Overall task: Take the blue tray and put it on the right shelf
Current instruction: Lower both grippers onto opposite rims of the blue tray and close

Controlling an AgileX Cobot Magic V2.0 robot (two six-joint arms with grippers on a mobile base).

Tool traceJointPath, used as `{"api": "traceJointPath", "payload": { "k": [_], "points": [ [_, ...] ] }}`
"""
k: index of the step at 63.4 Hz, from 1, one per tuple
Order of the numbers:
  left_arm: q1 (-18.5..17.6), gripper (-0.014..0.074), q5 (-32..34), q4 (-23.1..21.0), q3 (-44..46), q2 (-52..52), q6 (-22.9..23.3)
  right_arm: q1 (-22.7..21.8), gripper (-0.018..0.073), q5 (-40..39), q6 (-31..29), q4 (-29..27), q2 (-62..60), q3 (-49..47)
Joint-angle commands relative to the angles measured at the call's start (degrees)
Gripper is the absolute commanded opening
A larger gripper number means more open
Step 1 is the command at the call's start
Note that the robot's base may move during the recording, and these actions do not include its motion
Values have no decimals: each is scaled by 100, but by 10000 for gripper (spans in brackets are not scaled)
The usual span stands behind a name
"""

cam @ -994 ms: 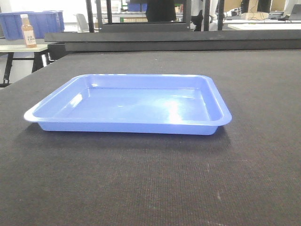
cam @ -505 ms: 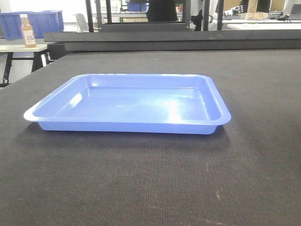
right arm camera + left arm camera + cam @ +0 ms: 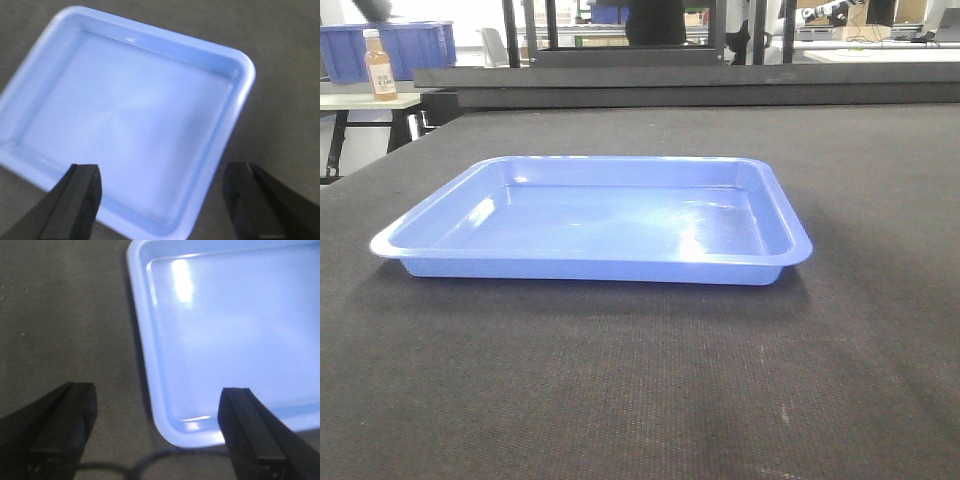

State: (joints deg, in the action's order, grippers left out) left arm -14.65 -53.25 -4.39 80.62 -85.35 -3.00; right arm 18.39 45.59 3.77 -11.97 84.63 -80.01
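The blue tray (image 3: 600,220) lies flat and empty on the dark table. In the left wrist view my left gripper (image 3: 157,405) hovers open above the tray's near left corner (image 3: 190,390), one finger over the cloth, the other over the tray. In the right wrist view my right gripper (image 3: 162,182) hangs open above the tray's near right corner (image 3: 165,150), its left finger over the tray floor, its right finger over the table. Neither gripper touches the tray. The tip of my left gripper shows at the top left of the front view. The right shelf is out of view.
The tray rests on a dark woven table surface (image 3: 640,400). Behind the table's far edge stand a darker blue bin (image 3: 400,45), a bottle (image 3: 380,68) on a side table, and black frames (image 3: 620,40).
The tray has stayed in place. Both my grippers have moved, and background figures beyond the table have shifted.
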Motion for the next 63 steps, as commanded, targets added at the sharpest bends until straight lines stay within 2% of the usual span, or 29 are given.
{"api": "traceJointPath", "payload": {
  "k": [1,8,14,33,50,63],
  "points": [
    [-30,416,23,341,533,-275,433,-184,591,-137,539,354,209,-334],
    [-30,415,-28,368,869,-816,595,-247,591,-108,1075,837,644,-413],
    [-93,413,-60,352,1168,-1242,669,-247,591,-40,1126,983,996,-537],
    [-210,412,-122,368,1824,-2219,881,-224,591,411,1199,989,1977,-1345],
    [-210,412,-102,390,1846,-2687,892,-1,591,515,1198,1032,2558,-1636],
    [-210,412,-56,378,1846,-2895,892,4,591,534,1204,1045,2814,-1629]
  ]
}}
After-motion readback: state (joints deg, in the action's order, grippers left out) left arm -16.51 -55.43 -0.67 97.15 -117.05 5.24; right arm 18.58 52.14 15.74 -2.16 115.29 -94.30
